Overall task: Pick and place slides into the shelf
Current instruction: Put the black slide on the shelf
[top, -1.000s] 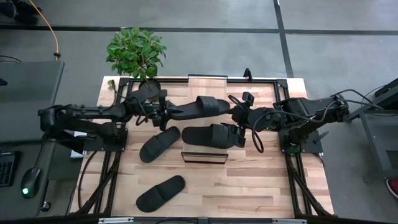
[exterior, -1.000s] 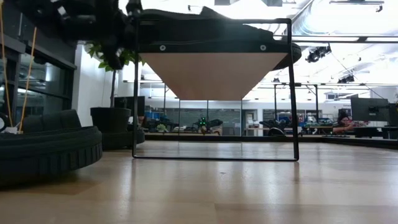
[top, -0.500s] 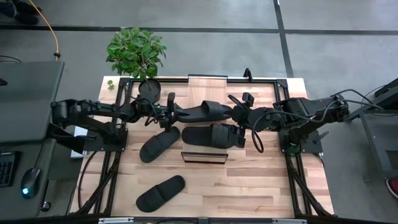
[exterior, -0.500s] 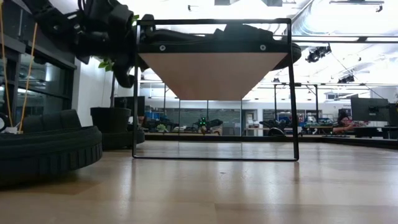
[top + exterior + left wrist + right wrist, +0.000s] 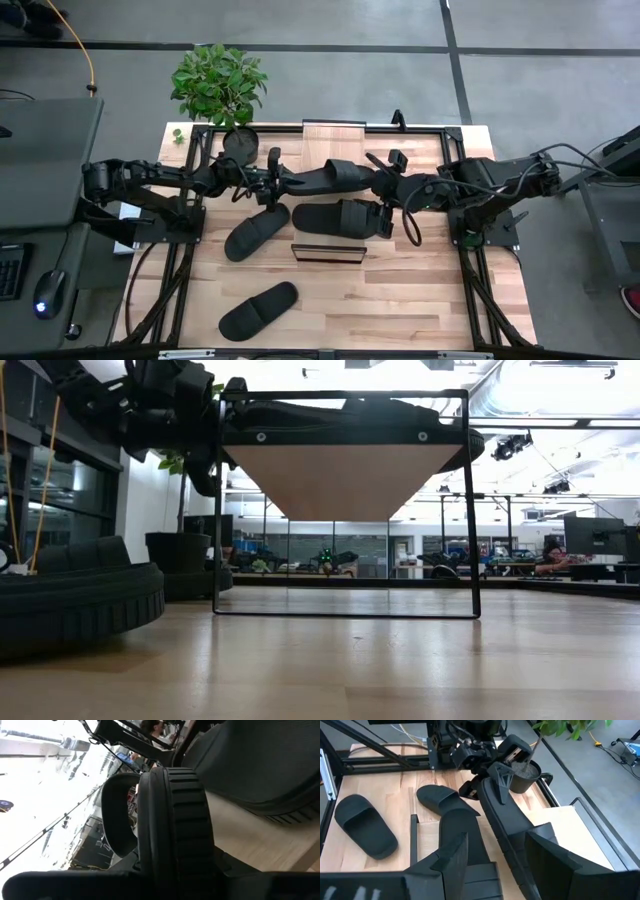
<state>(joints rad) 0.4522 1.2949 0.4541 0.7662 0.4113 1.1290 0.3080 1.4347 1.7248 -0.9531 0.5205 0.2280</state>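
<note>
One black slide (image 5: pixel 330 178) hangs sole down above the far middle of the table. My left gripper (image 5: pixel 272 180) is shut on its left end. My right gripper (image 5: pixel 500 832) stands open, one finger on each side of the slide's right end (image 5: pixel 512 845), just past the strap. The shelf (image 5: pixel 328 252) stands in the table's middle, and its plank shows from below (image 5: pixel 340 475). A second slide (image 5: pixel 340 215) lies just beyond the shelf's dark frame, under my right arm; whether it rests on the plank I cannot tell. Two more slides (image 5: pixel 257 232) (image 5: pixel 258 308) lie flat on the table's left half. My left gripper pinches the heel end of the slide's sole (image 5: pixel 175 865) between its two fingers. It comes in level from the table's left, with the fingers lying along the slide. The slide is clear of the table, level, sole down, and its strap (image 5: pixel 117 815) is on top.
A potted plant (image 5: pixel 220 85) stands at the table's far left corner. Dark metal rails (image 5: pixel 165 270) run along the left and right table edges. The near right part of the tabletop (image 5: pixel 420 300) is bare wood. People sit at desks in the room behind (image 5: pixel 550 555).
My left gripper has gone down and toward the table's right edge with the slide, then kept still. The slide has sunk with it, staying level, sole down, and its right end has come a little nearer my right gripper.
</note>
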